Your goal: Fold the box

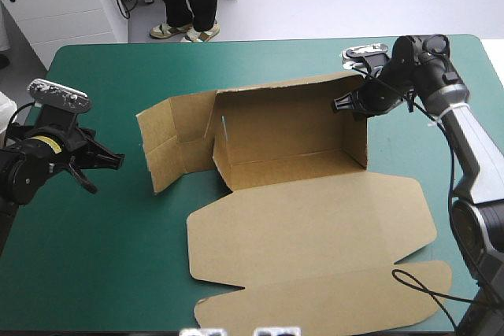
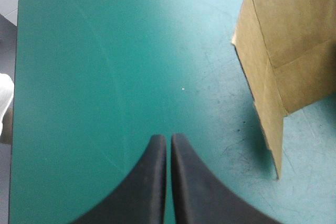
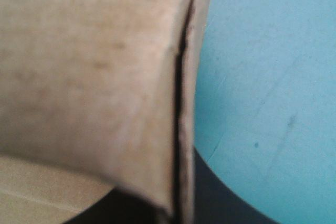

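**Ana:** Where was the box at that moment?

**Ben:** The brown box (image 1: 291, 139) sat around the middle of the table, on the teal-green cover (image 1: 94, 265). Its far wall (image 1: 276, 108) and right end wall (image 1: 356, 143) stood raised. The lid (image 1: 315, 226) lay flat toward the near edge, and its tuck flap (image 1: 331, 300) reached almost to that edge.

**Ana:** And the left end?

**Ben:** It was not tucked in. The left end panels (image 1: 169, 143) stood upright but splayed outward, away from the tray floor (image 1: 291, 167).

**Ana:** What was the right gripper doing?

**Ben:** The right gripper (image 1: 344, 105) was at the box's far right corner, up at the top of the right end wall. In its wrist view the board's edge (image 3: 184, 119) ran straight between the black fingers (image 3: 226, 205). They were all but closed, with the sheet pinched between them.

**Ana:** And the left one?

**Ben:** The left gripper (image 1: 98, 167) was over bare cover near the table's left edge, well apart from the box. In the left wrist view its fingers (image 2: 142, 182) met in a pointed arch with only a hairline slit between them, and they held nothing. One splayed panel (image 2: 283, 51) stood ahead of the gripper and off to one side, not touching it.

**Ana:** Was that gripper resting on the cover?

**Ben:** No, it was held well above it.
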Robot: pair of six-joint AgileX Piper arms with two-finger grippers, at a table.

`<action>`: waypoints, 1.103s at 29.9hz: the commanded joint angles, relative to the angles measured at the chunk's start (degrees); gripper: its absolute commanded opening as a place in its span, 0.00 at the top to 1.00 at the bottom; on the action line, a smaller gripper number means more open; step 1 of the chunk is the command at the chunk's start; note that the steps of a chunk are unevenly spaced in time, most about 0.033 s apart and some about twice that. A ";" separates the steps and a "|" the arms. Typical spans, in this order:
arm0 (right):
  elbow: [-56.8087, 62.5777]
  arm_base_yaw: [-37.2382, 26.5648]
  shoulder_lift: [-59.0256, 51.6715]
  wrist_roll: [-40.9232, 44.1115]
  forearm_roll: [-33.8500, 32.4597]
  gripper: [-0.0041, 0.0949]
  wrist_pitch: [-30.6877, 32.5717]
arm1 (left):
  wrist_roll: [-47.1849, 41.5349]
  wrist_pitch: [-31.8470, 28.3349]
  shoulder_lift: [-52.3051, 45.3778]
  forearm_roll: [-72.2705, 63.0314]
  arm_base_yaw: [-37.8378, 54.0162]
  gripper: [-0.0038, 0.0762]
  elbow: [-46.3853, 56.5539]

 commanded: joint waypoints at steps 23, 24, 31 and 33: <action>-8.18 -0.19 7.00 1.47 -1.55 0.26 -1.95 | -1.07 -4.25 -0.65 -1.84 -0.05 0.94 -1.41; -8.18 -0.19 6.50 0.78 -1.53 0.26 -1.05 | -1.07 -4.25 -0.65 -1.84 -0.05 0.94 -1.41; -8.18 -0.19 0.44 0.10 -1.53 0.28 0.29 | -1.07 -4.25 -0.65 -1.92 -0.05 0.94 -1.41; -8.18 -0.19 -0.98 -0.31 -1.53 0.28 0.29 | -1.07 -4.25 -0.65 -1.92 -0.05 0.94 -1.41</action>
